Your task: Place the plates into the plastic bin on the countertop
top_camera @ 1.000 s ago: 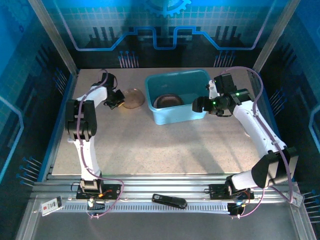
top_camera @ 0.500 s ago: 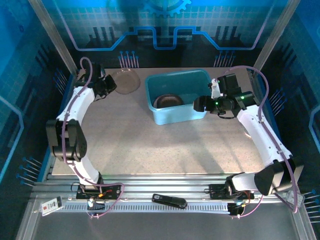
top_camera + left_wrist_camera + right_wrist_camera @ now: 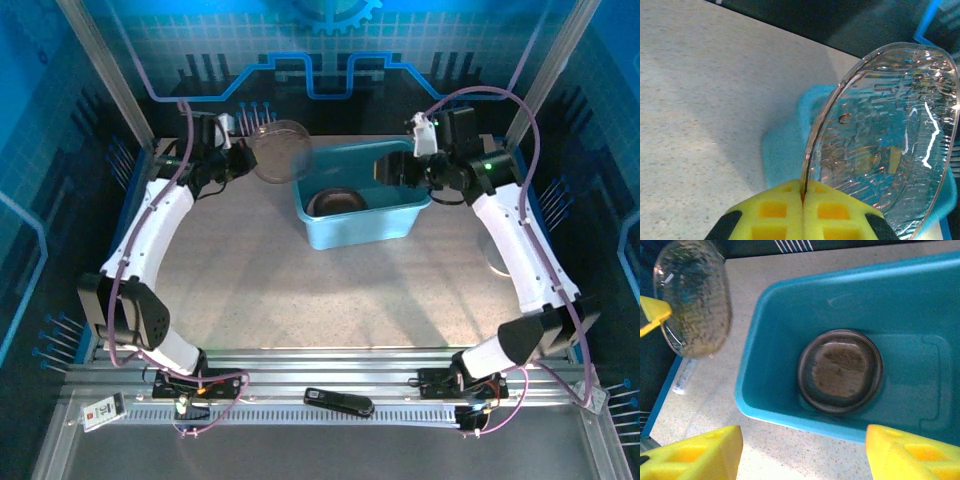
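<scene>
Clearance first: left tool (image 3: 802,192), clamped on the plate (image 3: 885,135) rim, should level it above the bin (image 3: 360,235) just ahead, then lower; right tool (image 3: 802,455) gapes empty

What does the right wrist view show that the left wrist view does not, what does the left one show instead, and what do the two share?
Right wrist view, of the two: the inside of the bin, with a brown plate lying flat on its floor, and the right gripper with fingers apart, holding nothing. Left wrist view, of the two: the left gripper close up, its fingers pressed together on the rim of the clear plate. Both share the clear plate held on edge, the bin and the speckled countertop.
</scene>
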